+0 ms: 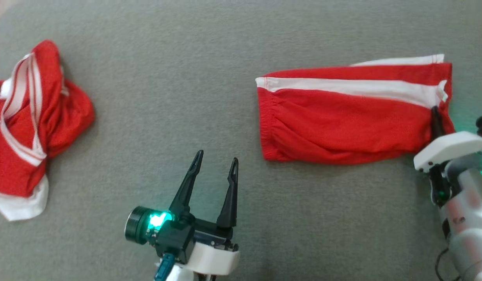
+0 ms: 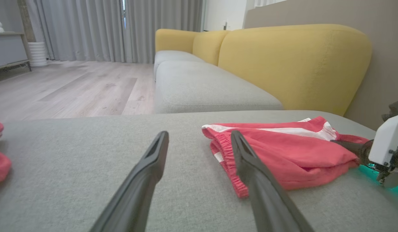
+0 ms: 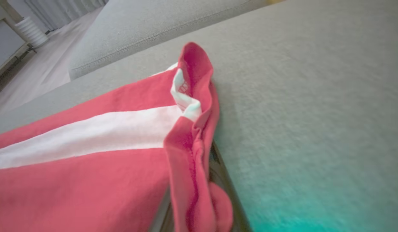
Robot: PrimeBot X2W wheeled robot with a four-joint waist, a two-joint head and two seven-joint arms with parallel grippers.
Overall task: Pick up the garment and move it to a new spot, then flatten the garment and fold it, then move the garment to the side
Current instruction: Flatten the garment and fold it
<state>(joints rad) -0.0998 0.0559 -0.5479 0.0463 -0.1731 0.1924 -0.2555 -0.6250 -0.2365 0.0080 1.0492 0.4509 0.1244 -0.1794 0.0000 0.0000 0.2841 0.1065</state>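
The garment (image 1: 342, 125) is a pair of red shorts with a white stripe, lying folded and flat on the grey cushion at the right. My right gripper (image 1: 436, 117) is shut on its right-hand edge. In the right wrist view the bunched red hem (image 3: 192, 161) sits pinched between the dark fingers (image 3: 219, 174). My left gripper (image 1: 216, 157) stands open over bare cushion, below and left of the garment's elastic waistband (image 2: 228, 158), touching nothing. In the left wrist view the garment (image 2: 289, 151) lies just right of my open left gripper (image 2: 199, 133), with the right gripper (image 2: 347, 145) at its far end.
A second red and white garment (image 1: 26, 128) lies crumpled at the far left of the grey cushion (image 1: 166, 78). Beyond the cushion's edge are a yellow-backed sofa (image 2: 292, 61) and a wooden floor (image 2: 73, 87).
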